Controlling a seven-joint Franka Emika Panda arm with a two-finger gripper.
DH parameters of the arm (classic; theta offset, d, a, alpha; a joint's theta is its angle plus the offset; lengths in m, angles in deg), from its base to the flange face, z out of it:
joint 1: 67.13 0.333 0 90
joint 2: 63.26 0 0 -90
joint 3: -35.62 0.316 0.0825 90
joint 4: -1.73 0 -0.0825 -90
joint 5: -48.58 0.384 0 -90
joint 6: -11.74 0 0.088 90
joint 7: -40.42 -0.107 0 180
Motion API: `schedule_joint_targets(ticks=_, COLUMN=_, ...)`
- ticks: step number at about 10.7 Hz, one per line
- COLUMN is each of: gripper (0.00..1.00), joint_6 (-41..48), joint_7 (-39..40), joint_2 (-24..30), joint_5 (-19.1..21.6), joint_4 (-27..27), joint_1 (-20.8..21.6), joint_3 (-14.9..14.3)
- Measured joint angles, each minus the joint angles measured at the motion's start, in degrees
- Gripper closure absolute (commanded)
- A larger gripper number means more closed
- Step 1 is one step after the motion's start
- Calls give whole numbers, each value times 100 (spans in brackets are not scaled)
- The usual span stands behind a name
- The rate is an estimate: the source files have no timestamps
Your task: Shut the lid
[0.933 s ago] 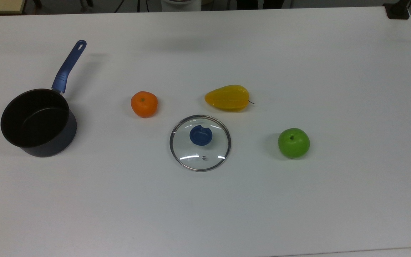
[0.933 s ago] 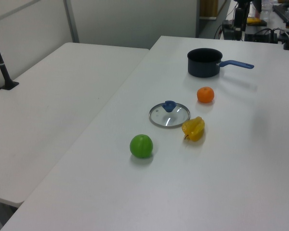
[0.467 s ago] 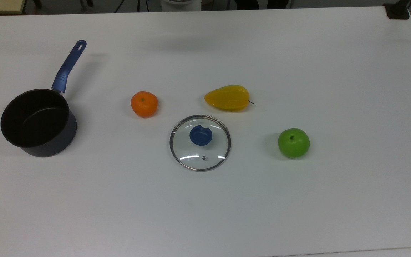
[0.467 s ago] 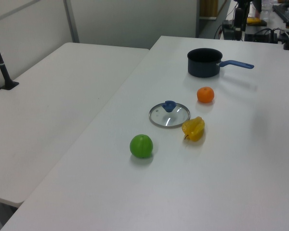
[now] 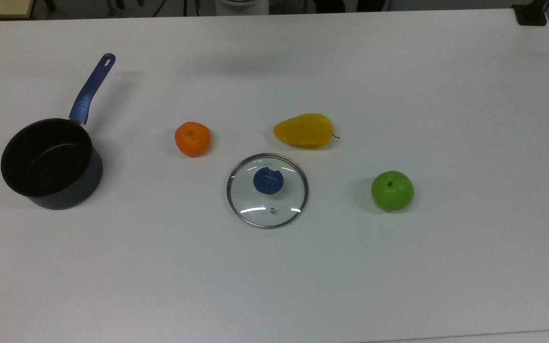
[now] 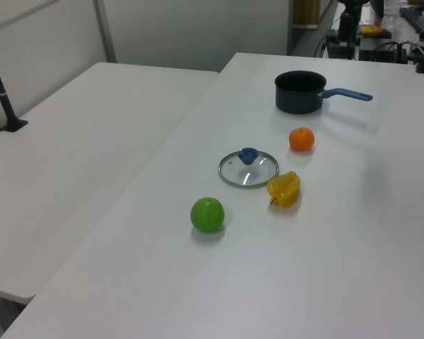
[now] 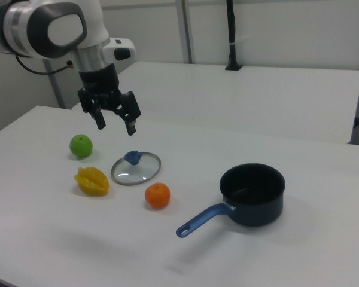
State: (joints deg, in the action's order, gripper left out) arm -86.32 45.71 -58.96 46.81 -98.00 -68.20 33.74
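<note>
The round glass lid (image 5: 267,190) with its metal rim and blue knob (image 5: 268,181) lies flat on the white table (image 5: 446,95), also seen in the left view (image 6: 249,169) and the right view (image 7: 136,168). A dark saucepan (image 5: 50,164) with a blue handle (image 5: 92,88) stands open at the top view's left, far from the lid (image 6: 300,92) (image 7: 252,194). My gripper (image 7: 115,124) hangs open in the air in the right view, above the table and up-left of the lid, holding nothing.
An orange (image 5: 192,138) sits between lid and pan. A yellow starfruit (image 5: 304,130) lies just beyond the lid and a green apple (image 5: 392,190) at the top view's right. A second white table (image 6: 78,141) adjoins in the left view.
</note>
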Motion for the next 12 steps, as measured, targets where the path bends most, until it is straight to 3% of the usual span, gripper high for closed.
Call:
schedule_joint_targets(ticks=3, gripper=0, joint_6=-685, joint_7=-64, joint_2=-346, joint_5=42, joint_4=-29, joint_1=158, joint_3=82)
schedule_joint_targets(ticks=6, gripper=0, joint_6=-1360, joint_7=-718, joint_2=-817, joint_5=52, joint_4=-58, joint_1=588, joint_3=123)
schedule_joint_targets(ticks=9, gripper=0, joint_6=-2644, joint_7=-1339, joint_2=-1339, joint_5=52, joint_4=-314, joint_1=892, joint_3=138)
schedule_joint_targets(ticks=12, gripper=0, joint_6=-3528, joint_7=-1460, joint_2=-1877, joint_5=52, joint_4=-419, joint_1=1061, joint_3=143)
